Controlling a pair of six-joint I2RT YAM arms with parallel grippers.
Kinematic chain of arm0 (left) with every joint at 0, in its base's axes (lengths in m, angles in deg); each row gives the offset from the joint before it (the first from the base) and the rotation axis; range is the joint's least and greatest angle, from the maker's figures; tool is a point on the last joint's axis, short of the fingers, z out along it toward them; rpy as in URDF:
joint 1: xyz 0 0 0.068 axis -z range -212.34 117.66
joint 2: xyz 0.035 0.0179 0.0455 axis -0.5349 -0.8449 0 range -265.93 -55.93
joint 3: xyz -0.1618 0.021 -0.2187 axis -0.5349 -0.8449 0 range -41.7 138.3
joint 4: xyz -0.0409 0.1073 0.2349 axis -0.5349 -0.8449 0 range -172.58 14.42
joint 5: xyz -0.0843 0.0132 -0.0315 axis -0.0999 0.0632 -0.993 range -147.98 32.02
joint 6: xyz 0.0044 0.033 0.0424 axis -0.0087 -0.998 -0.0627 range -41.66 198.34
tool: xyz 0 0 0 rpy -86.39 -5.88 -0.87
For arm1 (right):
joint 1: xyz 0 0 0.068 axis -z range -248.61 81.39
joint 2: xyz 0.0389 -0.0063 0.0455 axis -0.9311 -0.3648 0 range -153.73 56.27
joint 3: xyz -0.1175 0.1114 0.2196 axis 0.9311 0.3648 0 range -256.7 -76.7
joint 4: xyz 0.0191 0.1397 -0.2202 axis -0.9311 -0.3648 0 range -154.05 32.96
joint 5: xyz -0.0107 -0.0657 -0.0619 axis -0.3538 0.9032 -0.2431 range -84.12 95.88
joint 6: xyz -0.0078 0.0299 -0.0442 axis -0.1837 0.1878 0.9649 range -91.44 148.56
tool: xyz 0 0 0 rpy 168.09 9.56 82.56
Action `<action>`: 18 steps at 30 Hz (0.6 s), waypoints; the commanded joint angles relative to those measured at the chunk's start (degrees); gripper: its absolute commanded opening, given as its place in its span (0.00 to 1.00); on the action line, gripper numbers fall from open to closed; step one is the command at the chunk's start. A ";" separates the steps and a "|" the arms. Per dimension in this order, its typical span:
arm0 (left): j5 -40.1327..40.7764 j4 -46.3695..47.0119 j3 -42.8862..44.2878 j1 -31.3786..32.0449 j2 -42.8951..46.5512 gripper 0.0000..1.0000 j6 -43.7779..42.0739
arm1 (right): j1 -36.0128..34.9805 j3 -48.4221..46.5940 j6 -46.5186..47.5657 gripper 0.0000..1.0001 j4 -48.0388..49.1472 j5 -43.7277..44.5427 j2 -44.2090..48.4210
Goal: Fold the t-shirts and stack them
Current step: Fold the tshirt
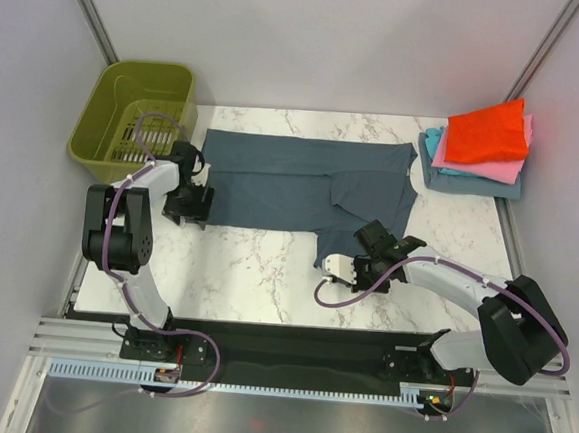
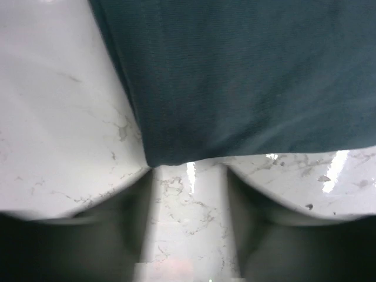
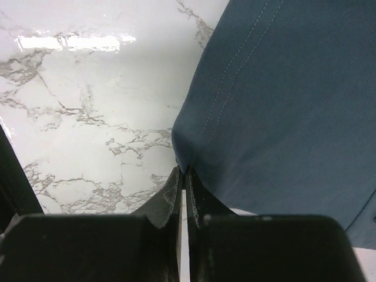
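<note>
Nearest to me, the right gripper (image 1: 332, 268) sits low over the marble table (image 1: 255, 274), toward the near-centre. On the right wrist view its jaws (image 3: 183, 174) are pressed together, and the tips pinch a stitched corner of the slate blue-grey t-shirt (image 3: 294, 106). The cloth rises away from the tips to the upper right, with a double seam line running along its edge. Bare marble fills the left half of that view.

Next out, on the left side, the left gripper (image 1: 192, 205) rests at the shirt's left edge. Its jaws are spread wide. On the left wrist view (image 2: 188, 176) a rounded corner of the shirt (image 2: 247, 76) lies just ahead of the gap between the two blurred fingers (image 2: 126, 217). Nothing is clamped there. I cannot tell whether the fingers touch the cloth.

The slate blue-grey t-shirt (image 1: 302, 182) lies flat across the middle of the table, long side running left to right. One flap trails from it toward the right gripper.

Far left: an olive-green basket (image 1: 113, 102) stands at the table's far corner, just beyond the left arm.

Far right: a stack of folded shirts, well apart from both grippers. The red-orange t-shirt (image 1: 487, 132) is on top, the pink t-shirt (image 1: 509, 170) under it, then the teal t-shirt, and another slate blue-grey t-shirt at the bottom.
</note>
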 commanded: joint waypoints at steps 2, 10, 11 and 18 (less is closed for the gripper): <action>-6.82 -0.02 2.28 -0.27 0.29 0.02 0.57 | -0.20 -0.79 -0.56 0.07 1.04 0.05 0.63; -6.82 -0.28 3.60 -0.36 -0.15 0.02 0.31 | -0.20 -0.88 -0.73 0.07 1.04 0.31 0.37; -6.82 -0.37 3.52 -0.44 0.29 0.02 0.39 | -0.12 -0.97 -0.73 0.07 0.96 0.48 0.54; -4.79 -1.07 3.51 -2.45 3.63 0.53 0.48 | -0.12 -0.62 -1.52 0.07 1.39 0.40 0.37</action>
